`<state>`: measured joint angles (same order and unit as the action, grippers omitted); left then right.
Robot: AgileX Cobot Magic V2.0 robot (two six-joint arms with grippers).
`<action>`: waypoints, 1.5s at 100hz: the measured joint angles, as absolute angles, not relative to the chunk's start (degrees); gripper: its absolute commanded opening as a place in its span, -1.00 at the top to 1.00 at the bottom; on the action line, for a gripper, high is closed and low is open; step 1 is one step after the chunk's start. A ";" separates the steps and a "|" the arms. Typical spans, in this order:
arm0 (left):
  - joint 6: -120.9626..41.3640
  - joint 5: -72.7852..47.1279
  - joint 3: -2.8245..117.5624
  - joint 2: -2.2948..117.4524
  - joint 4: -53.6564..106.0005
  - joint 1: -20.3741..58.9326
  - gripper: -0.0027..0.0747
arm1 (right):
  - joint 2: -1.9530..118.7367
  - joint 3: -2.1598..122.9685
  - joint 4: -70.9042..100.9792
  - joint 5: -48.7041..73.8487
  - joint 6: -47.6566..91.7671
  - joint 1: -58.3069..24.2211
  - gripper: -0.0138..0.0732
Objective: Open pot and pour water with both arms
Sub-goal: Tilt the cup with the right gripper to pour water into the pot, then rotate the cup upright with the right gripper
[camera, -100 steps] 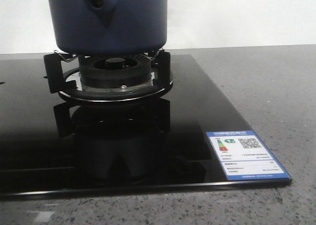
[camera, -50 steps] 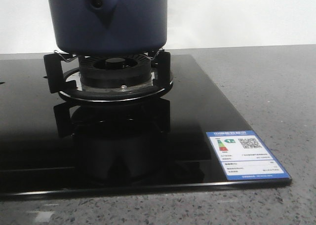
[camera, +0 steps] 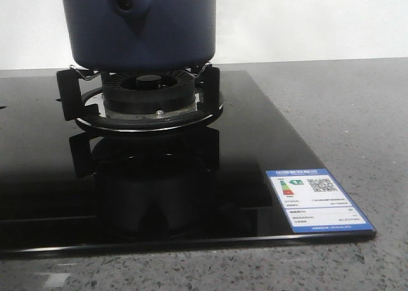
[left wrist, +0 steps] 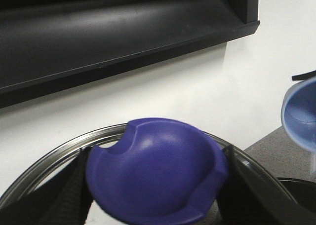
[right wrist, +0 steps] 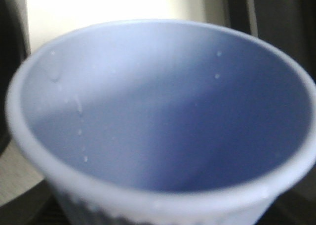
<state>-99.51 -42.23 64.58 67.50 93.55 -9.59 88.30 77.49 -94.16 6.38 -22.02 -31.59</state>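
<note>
The dark navy pot (camera: 143,26) stands on the gas burner (camera: 148,99); its handle lug (camera: 127,4) faces the camera and its top is cut off by the frame. No gripper shows in the front view. In the left wrist view my left gripper (left wrist: 157,190) is shut on the lid's blue-violet knob (left wrist: 155,168), with a black finger on each side. The lid's steel rim (left wrist: 54,153) curves behind the knob. In the right wrist view my right gripper (right wrist: 158,212) holds a pale light-blue cup (right wrist: 163,111) that fills the view. The cup is wet inside, and the fingers are mostly hidden.
The burner sits on a black glass hob (camera: 255,144) with a blue-and-white label (camera: 319,198) at its front right corner. Grey speckled counter (camera: 344,112) surrounds it. A white wall and a dark shelf or hood (left wrist: 113,32) are behind. The pale cup also shows in the left wrist view (left wrist: 301,114).
</note>
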 measured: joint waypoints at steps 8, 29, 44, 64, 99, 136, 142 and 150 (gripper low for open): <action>-99.51 -42.23 64.58 67.50 93.55 -9.59 0.11 | 86.96 77.49 -93.85 7.95 -30.71 -31.59 0.07; -99.51 -42.23 64.58 67.50 93.55 -9.59 0.11 | 80.82 76.88 -91.85 10.14 -50.34 -28.47 0.07; -99.51 -42.23 64.58 67.50 93.55 -9.59 0.11 | 75.17 71.85 -91.51 4.79 -60.95 -20.62 0.07; -99.51 -42.23 64.58 67.50 93.55 -9.59 0.11 | 68.46 62.28 -89.96 -11.01 -67.33 -4.49 0.07; -99.51 -42.23 64.58 67.50 93.55 -9.59 0.11 | 62.24 44.13 -70.83 -40.08 -56.71 18.93 0.08; -99.51 -42.82 64.58 67.50 93.55 -9.59 0.11 | 65.25 26.19 -51.20 -41.69 -31.64 19.90 0.08; -99.51 -42.91 64.58 67.50 93.55 -9.59 0.11 | 66.73 24.30 -48.31 -42.95 -28.35 19.90 0.08; -99.51 -43.16 64.58 67.50 93.55 -9.59 0.11 | 69.11 22.63 -45.65 -44.66 -25.78 19.90 0.08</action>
<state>-99.51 -43.16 64.58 67.50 93.55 -9.59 69.11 22.63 -45.65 -44.66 -25.78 19.90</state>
